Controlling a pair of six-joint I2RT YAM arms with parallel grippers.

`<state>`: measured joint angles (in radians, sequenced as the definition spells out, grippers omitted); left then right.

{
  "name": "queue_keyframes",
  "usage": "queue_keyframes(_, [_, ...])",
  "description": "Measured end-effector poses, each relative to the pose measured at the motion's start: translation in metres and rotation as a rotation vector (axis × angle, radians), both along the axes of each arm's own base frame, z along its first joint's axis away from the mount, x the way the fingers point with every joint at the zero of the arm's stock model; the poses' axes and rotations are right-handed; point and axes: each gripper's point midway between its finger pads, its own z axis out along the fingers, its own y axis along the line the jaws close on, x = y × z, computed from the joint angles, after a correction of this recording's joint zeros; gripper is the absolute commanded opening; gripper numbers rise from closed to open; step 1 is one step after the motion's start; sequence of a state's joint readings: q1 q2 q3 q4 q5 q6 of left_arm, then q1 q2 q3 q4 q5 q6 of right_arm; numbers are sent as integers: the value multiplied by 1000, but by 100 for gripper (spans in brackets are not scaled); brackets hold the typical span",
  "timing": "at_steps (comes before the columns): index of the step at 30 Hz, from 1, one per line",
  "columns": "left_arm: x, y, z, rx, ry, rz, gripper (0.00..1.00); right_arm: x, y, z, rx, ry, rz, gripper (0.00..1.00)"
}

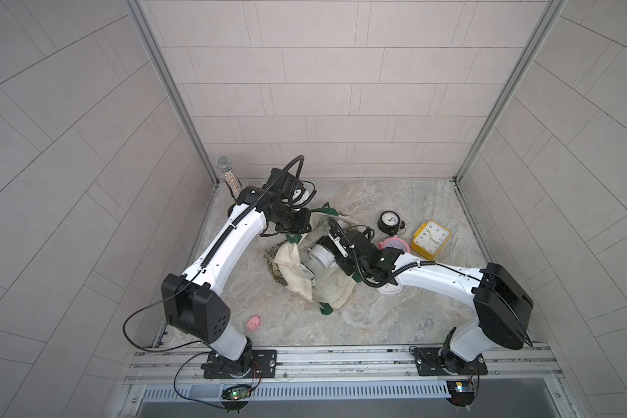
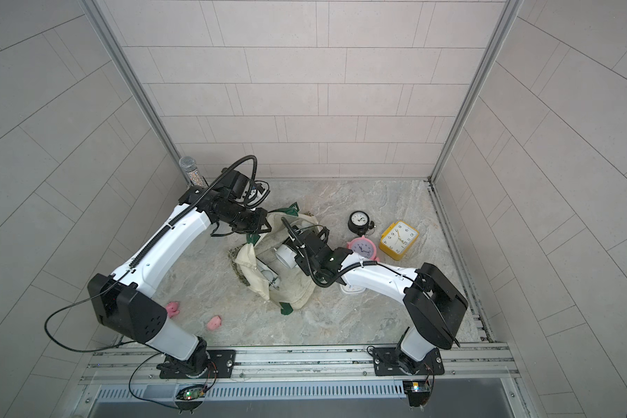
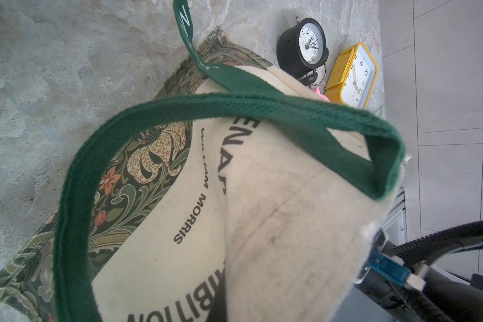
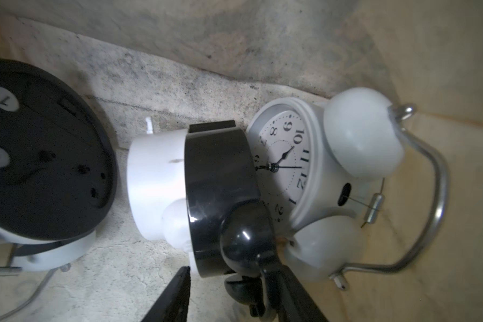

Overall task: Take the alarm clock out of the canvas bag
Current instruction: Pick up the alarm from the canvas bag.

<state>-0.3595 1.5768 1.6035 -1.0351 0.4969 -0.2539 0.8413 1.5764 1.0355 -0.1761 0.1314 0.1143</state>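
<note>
The canvas bag (image 1: 326, 286) lay centrally on the bench (image 1: 395, 315), mouth open. Inside it, the right tool (image 4: 226, 276) stood spread astride a black-rimmed alarm clock (image 4: 215, 195) beside a white clock (image 4: 304, 172). Beyond, the left tool (image 1: 301, 221), pressed together, pinched the bag's rim.

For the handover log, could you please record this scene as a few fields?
Bag: cream canvas tote bag with green handles, mouth open
Left gripper: shut on the bag's rim
Right gripper: inside the bag, open, straddling a black-rimmed white alarm clock
Also inside: white twin-bell alarm clock
Outside: black round clock, yellow square clock, pink round clock
</note>
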Motion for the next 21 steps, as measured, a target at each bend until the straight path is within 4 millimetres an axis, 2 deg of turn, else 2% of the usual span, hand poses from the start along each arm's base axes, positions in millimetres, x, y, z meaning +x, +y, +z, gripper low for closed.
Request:
queue_keyframes(5, [1,0,0,-1,-1,0,0,-7,11,0,37,36,52,40])
queue_keyframes(10, [0,-1,0,-3,0,-2,0,-7,18,-10,37,68,73,36])
queue_keyframes(16, [0,-1,0,-4,0,-2,0,-4,19,-10,-6,59,54,33])
queue_keyframes(21, [1,-1,0,-4,2,-2,0,1,11,-7,-65,51,11,25])
